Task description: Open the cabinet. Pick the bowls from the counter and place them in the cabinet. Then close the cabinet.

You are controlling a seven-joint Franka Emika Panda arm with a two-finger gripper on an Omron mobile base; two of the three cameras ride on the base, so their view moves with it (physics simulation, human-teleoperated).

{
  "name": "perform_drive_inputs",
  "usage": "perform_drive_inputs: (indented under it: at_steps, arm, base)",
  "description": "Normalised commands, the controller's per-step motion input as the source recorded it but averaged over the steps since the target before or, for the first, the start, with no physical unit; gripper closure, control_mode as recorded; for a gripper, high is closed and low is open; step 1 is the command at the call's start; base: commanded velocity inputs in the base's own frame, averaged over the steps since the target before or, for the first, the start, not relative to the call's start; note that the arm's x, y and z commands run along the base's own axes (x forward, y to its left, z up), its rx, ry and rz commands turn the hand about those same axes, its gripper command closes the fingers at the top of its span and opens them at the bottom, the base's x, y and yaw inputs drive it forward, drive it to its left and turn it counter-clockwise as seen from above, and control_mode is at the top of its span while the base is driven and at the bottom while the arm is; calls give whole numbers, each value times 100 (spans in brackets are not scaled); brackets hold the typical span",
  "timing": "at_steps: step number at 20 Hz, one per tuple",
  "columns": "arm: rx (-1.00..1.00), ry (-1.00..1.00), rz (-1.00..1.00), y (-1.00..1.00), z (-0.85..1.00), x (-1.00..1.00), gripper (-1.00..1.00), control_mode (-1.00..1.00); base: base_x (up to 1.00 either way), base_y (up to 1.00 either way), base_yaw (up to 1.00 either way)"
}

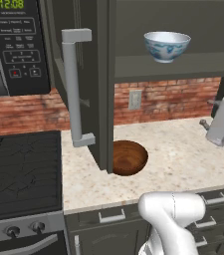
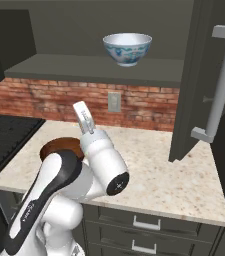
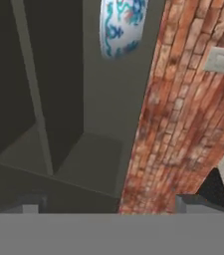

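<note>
The cabinet (image 1: 108, 79) stands open, its left door (image 1: 86, 84) swung out over the counter (image 1: 183, 159). The white bowl with blue pattern (image 1: 167, 46) rests on the cabinet's lower shelf, also seen as the white bowl (image 2: 127, 48) and, rolled sideways, as the white bowl (image 3: 121, 25). The brown wooden bowl (image 1: 128, 157) sits on the counter below the left door, and in the right base view the brown bowl (image 2: 59, 145) is half hidden by my arm. My gripper (image 3: 112, 205) is open and empty, raised over the counter below the shelf, facing the brick wall. The gripper (image 1: 209, 113) is to the right of the brown bowl.
The right cabinet door (image 2: 194, 85) with its bar handle (image 2: 220, 80) hangs open over the counter's right part. A black stovetop (image 1: 19, 169) and microwave (image 1: 19, 45) lie to the left. A wall outlet (image 1: 135, 99) sits in the brick backsplash. Drawers (image 2: 146, 220) run below the counter.
</note>
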Motion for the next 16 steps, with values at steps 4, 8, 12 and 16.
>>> perform_drive_inputs:
  at_steps: [4, 8, 12, 16]
  arm:
    - [-3, 43, 34, 43, -8, 4, -100, -100]
    - [0, 49, 25, 34, 0, 19, -100, -100]
    - [-3, 35, 19, 11, -7, 15, -100, -100]
    - [-13, 52, 18, 21, -56, 3, -100, -100]
  base:
    - [0, 0, 0]
    - [0, 0, 0]
    - [0, 0, 0]
    - [0, 0, 0]
